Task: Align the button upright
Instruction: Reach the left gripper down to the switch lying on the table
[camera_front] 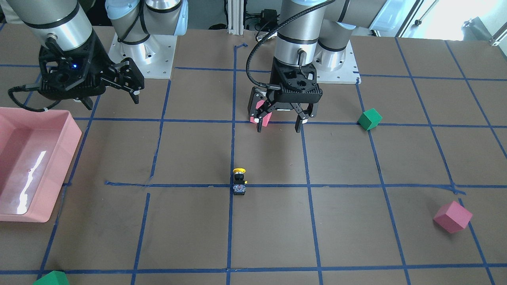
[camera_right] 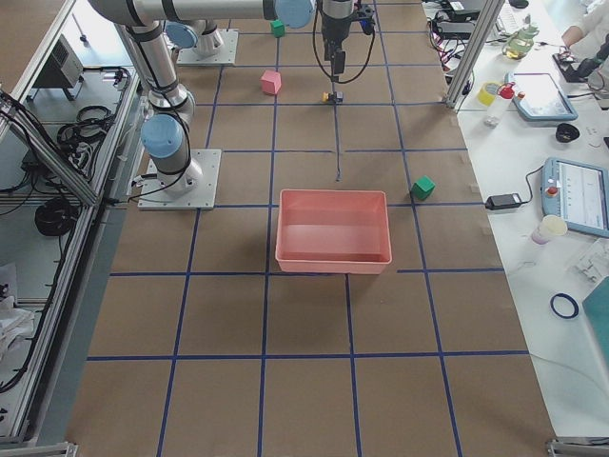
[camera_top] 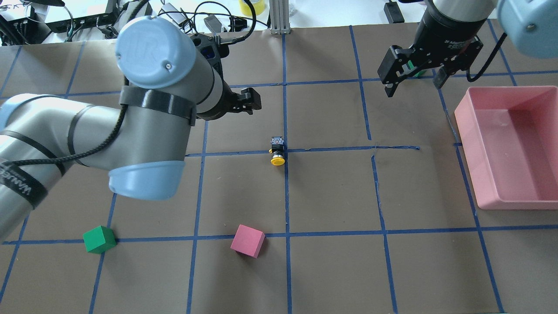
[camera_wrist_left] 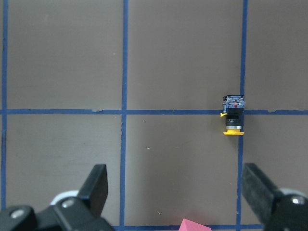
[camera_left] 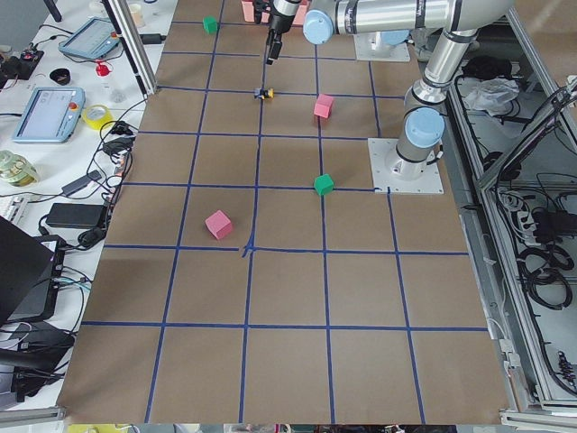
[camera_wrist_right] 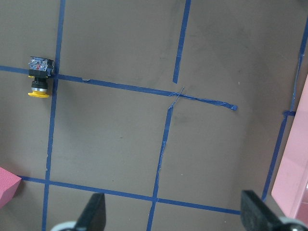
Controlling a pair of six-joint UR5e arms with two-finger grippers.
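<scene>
Button (camera_front: 239, 181) lying sideways mid-table, cap toward robot's edge; left gripper (camera_front: 278, 127) and right gripper (camera_front: 112, 102) spread wide, empty.

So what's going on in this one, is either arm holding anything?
Nothing is held. The button lies on its side on a blue tape line mid-table, with its yellow cap pointing toward the robot, so it is not yet upright. The left gripper hangs open above the table, clear of the button. The right gripper is open too, over by the pink tray.
</scene>
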